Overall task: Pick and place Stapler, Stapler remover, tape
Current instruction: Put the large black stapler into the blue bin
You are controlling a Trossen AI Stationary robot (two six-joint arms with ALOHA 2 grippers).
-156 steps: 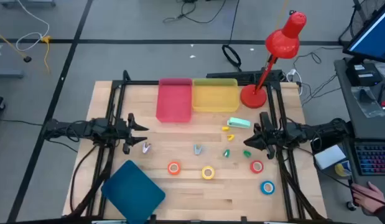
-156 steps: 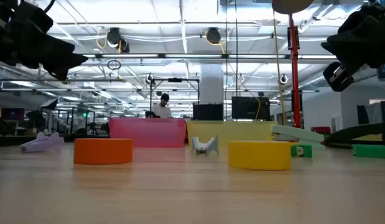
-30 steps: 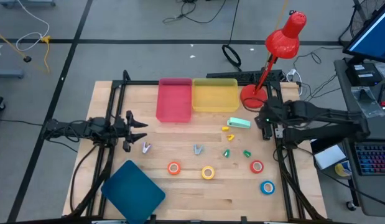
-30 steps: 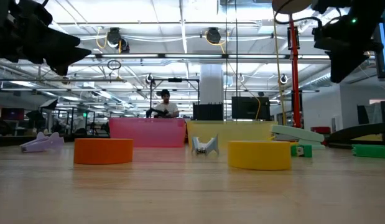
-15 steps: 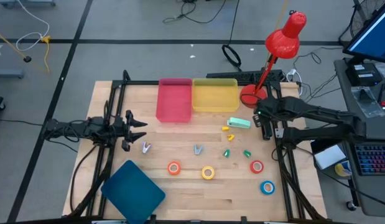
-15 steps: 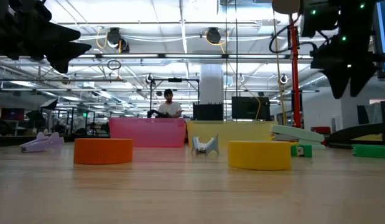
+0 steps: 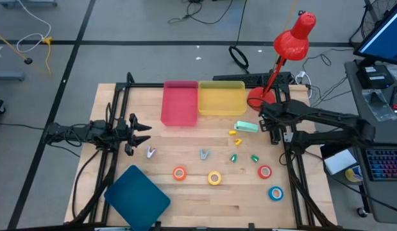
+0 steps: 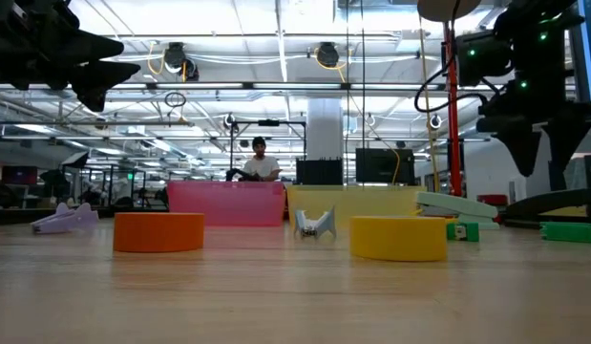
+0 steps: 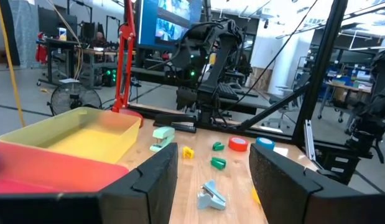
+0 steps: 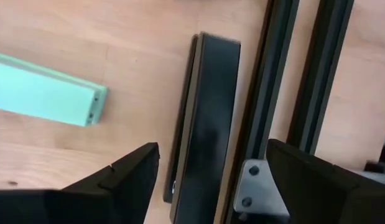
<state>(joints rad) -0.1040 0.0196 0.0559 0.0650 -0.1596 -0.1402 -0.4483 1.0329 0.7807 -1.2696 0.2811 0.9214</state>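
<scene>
Tape rolls lie in a loose row along the near half of the wooden counter (image 7: 185, 141): an orange roll (image 7: 179, 172), a yellow roll (image 7: 214, 178), a red roll (image 7: 265, 171) and a blue roll (image 7: 276, 192), the blue one nearest the counter's front right corner. All four lie flat and apart from one another. A mint-green stapler (image 7: 246, 127) rests just in front of the yellow bin (image 7: 221, 98), which stands touching the pink bin (image 7: 179, 102) at the back of the counter. A black stapler (image 10: 204, 124) lies beside the mint one, right against the dark frame rail at the counter's right edge. Small staple removers are scattered between the staplers and the rolls: two yellow ones (image 7: 234, 134), two green ones (image 7: 234, 157) (image 7: 254, 158), a grey one (image 7: 203, 154) and a pale lilac one (image 7: 151, 151). A dark blue lid (image 7: 138, 197) sits at the front left corner, and a red desk lamp (image 7: 285, 51) stands at the back right.

The right tool (image 7: 276, 133) hangs above the black stapler with its fingers spread wide, holding nothing; the right wrist view looks straight down on that stapler between the two fingers. The left tool (image 7: 138, 134) waits over the left side of the counter, near the lilac remover, its fingers parted and empty.
</scene>
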